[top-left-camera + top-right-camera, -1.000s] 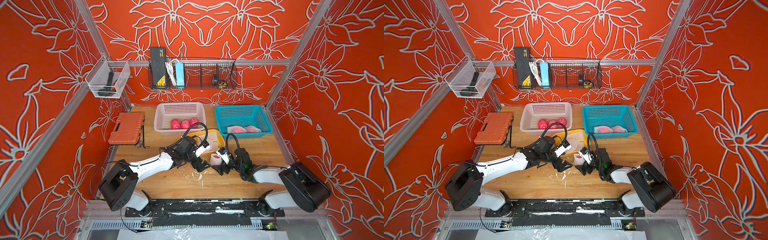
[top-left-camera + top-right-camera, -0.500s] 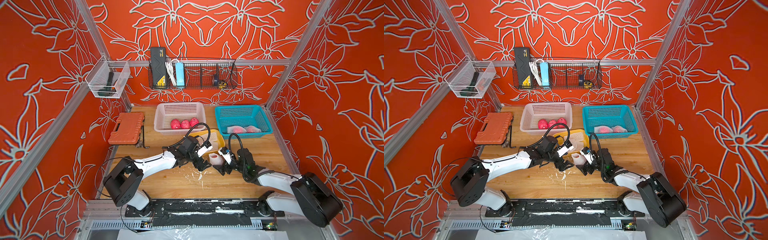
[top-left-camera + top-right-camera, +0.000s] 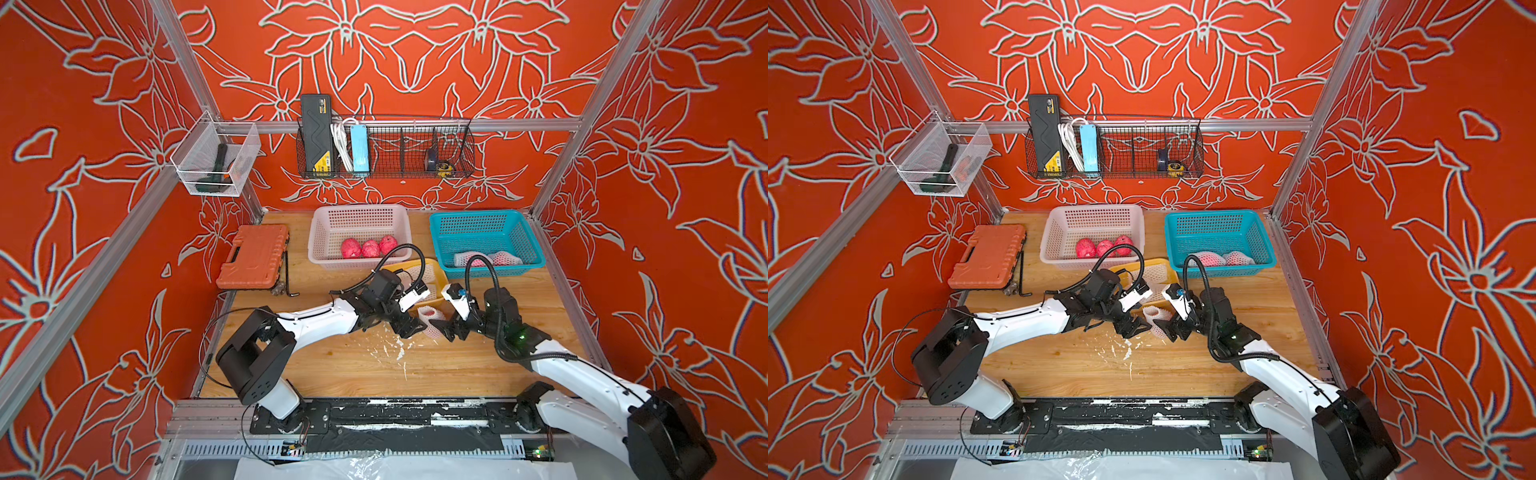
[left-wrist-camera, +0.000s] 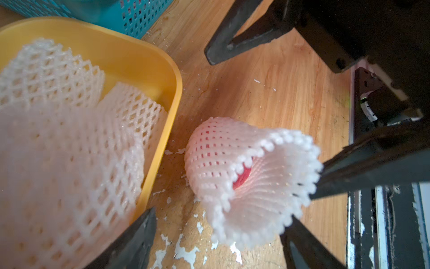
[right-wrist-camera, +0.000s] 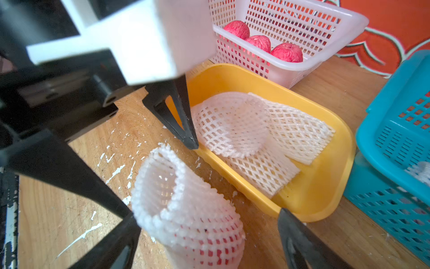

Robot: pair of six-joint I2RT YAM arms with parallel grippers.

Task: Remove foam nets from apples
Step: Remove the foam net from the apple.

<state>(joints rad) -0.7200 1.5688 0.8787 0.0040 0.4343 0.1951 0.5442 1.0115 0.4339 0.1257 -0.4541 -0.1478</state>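
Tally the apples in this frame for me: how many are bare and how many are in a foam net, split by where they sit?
Bare apples in the white basket: 3
Netted apples in the teal basket: 2
Netted apple on the table: 1
Total: 6

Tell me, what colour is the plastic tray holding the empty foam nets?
Yellow. The plastic tray shows best in the right wrist view.

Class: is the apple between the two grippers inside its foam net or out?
Inside: the red apple shows through the foam net at its holes and open end.
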